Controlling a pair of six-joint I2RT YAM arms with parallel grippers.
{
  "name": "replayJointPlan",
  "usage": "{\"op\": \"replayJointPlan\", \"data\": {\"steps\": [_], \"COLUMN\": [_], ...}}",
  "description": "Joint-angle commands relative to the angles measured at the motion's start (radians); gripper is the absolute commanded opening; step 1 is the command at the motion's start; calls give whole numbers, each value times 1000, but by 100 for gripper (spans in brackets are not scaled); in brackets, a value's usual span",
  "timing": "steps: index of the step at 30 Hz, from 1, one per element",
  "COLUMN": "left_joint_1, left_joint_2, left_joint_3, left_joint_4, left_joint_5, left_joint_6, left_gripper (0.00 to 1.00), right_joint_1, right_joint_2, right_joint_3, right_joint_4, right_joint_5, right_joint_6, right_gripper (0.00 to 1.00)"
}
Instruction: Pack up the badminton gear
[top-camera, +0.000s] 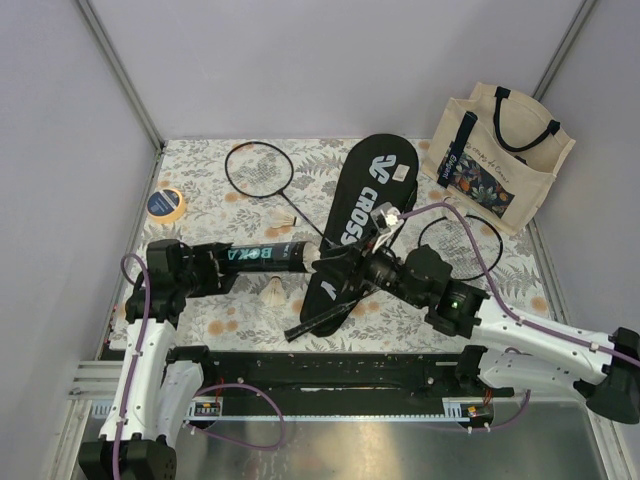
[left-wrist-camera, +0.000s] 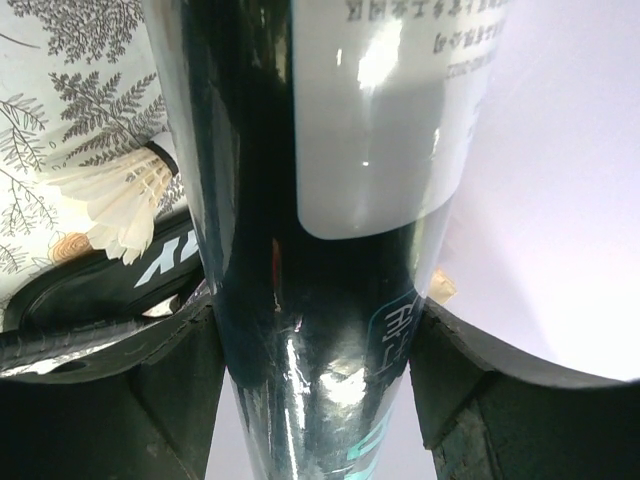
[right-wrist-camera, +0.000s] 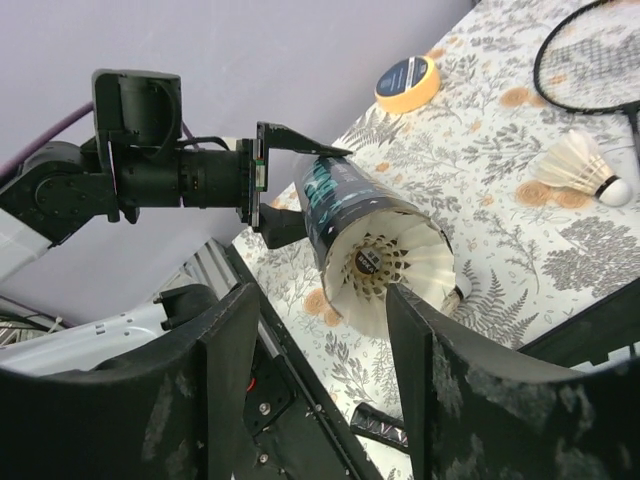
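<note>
Black tube (right-wrist-camera: 322, 195): clamped in left gripper (right-wrist-camera: 262, 190)
Right gripper (right-wrist-camera: 322, 310): parted, empty, tube mouth just ahead
Risk: shuttlecock (right-wrist-camera: 385, 268) at mouth drops if tube tips

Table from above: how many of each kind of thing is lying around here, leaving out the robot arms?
Black tube: 1
Rackets: 2, one back left, one right
Shuttlecocks: 3, two loose, one in the tube's mouth
Racket bag: 1
Tote bag: 1
Tape roll: 1
Total: 9
</note>
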Motion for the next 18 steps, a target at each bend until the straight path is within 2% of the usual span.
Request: {"op": "replayJointPlan", "data": {"steps": [1, 5, 9, 13, 15, 18], "left_joint_1": [4, 4, 2, 2, 5, 4], "left_joint_2": [9, 18, 13, 1, -13, -36], "left_joint_3": [61, 86, 83, 78, 71, 54], "left_joint_4": [75, 80, 80, 76, 72, 69], "left_joint_5": [-75, -78, -61, -23, -1, 29], "left_joint_6": [-21, -19, -24, -19, -22, -25], "left_gripper": [26, 26, 26, 26, 26, 26], "right_joint_1": [10, 10, 10, 10, 10, 10], "right_joint_2": [-73, -79, -50, 11, 45, 93], "right_joint_3": [-39, -38, -35, -12, 5, 34], "right_joint_4": [-30, -58, -32, -21, -17, -12], "right_joint_5": [65, 95, 95, 111, 117, 123], "right_joint_6": [-39, -68, -76, -79, -79, -79], "right_gripper": [63, 62, 52, 49, 50, 58]}}
